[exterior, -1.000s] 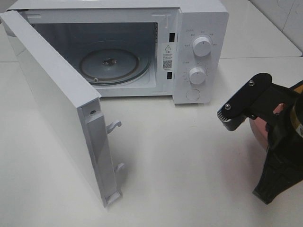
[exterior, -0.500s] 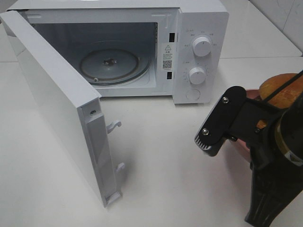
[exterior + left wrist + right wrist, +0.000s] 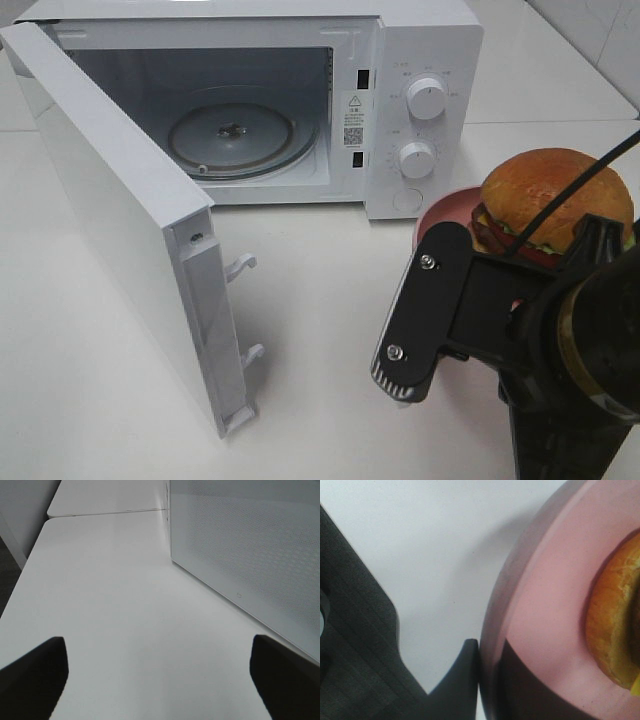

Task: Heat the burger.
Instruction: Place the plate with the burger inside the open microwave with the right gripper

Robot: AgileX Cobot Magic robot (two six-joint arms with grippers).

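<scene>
The burger (image 3: pixel 545 195), with a golden bun, red tomato and green lettuce, sits on a pink plate (image 3: pixel 440 215) held up above the table, in front of the microwave's knobs. My right gripper (image 3: pixel 490 680) is shut on the plate's rim (image 3: pixel 545 595), one finger under the edge and one on top, and the bun of the burger (image 3: pixel 615 630) shows beside them. In the exterior high view the arm hides the grip itself. My left gripper (image 3: pixel 160 680) stands open and empty over the table, beside the outer face of the microwave door (image 3: pixel 250 545).
The white microwave (image 3: pixel 420 40) stands at the back with its door (image 3: pixel 110 200) swung wide open to the left. Its glass turntable (image 3: pixel 235 135) is bare. Two knobs (image 3: pixel 427 98) are on its right panel.
My right arm has risen and moved left toward the microwave with the plate. The burger, mostly hidden a second ago, now largely shows. The left gripper and the door have not moved.
</scene>
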